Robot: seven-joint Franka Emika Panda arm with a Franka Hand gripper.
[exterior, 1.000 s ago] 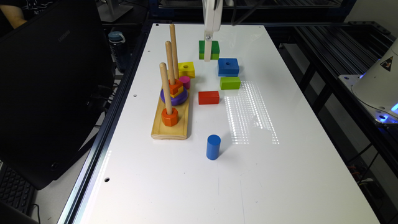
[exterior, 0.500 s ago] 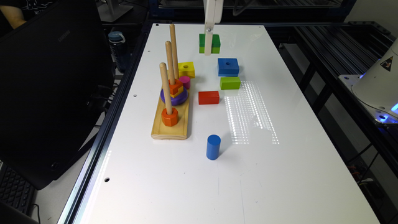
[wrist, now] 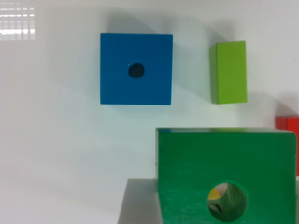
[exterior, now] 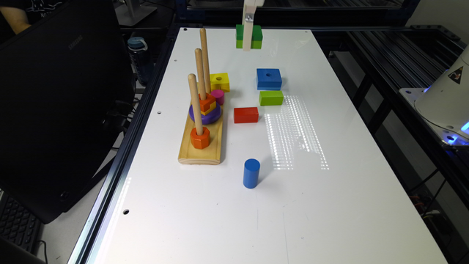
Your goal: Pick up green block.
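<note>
Gripper [exterior: 247, 46] pinches the green block [exterior: 256, 33], seemingly light, rigid wood, by opposite flat sides, above the table's far end.

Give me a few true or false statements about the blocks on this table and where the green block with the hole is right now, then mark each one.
1. The green block is held off the table at the gripper. True.
2. The blue block has a round hole in its top. True.
3. The blue cylinder is lying on its side. False: it stands upright on the white table.
4. The red block is threaded on a peg. False: it lies flat on the table, beside the wooden peg base.
5. The lime-green block has no hole in its top. True.
6. The orange nut sits loose on the table. False: it is on the nearest peg.
</note>
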